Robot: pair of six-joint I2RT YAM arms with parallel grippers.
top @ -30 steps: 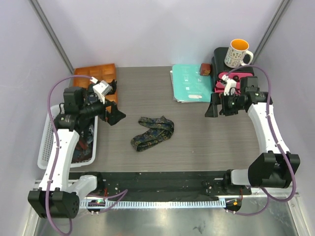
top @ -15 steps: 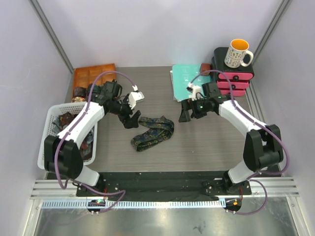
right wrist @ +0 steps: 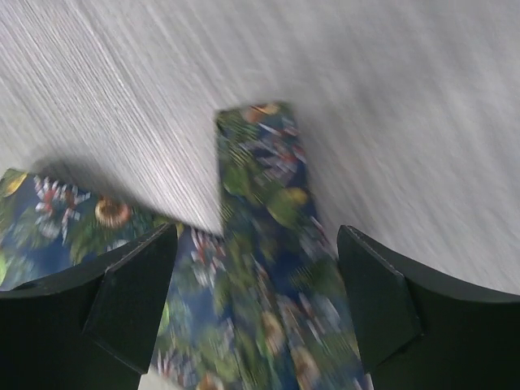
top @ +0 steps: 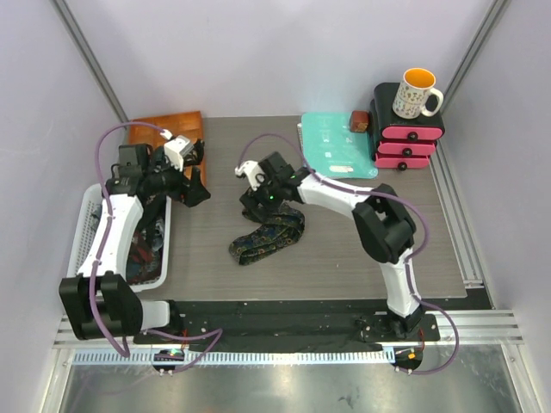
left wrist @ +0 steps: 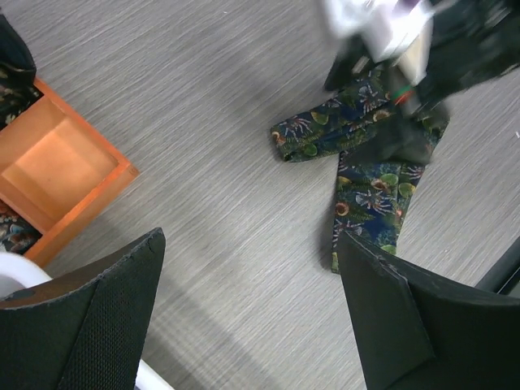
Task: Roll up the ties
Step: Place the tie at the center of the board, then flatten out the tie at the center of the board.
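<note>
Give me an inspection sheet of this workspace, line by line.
Surface: grey wood-grain table, flat.
Job's things: patterned tie lying loosely folded mid-table; more ties in the white basket.
Clutter: orange tray, teal folder, pink drawers with mug on top.
Grippers: left gripper jaws open, empty, above bare table; right gripper jaws open over the tie's end.
Cables: purple cables loop along both arms.
Surroundings: pale walls, metal frame posts.

The left arm (top: 110,234) and right arm (top: 332,194) wear white shells over black joints (purple cables (top: 96,160) loop alongside); the fingers (left wrist: 101,325) are matte black wedges.
</note>
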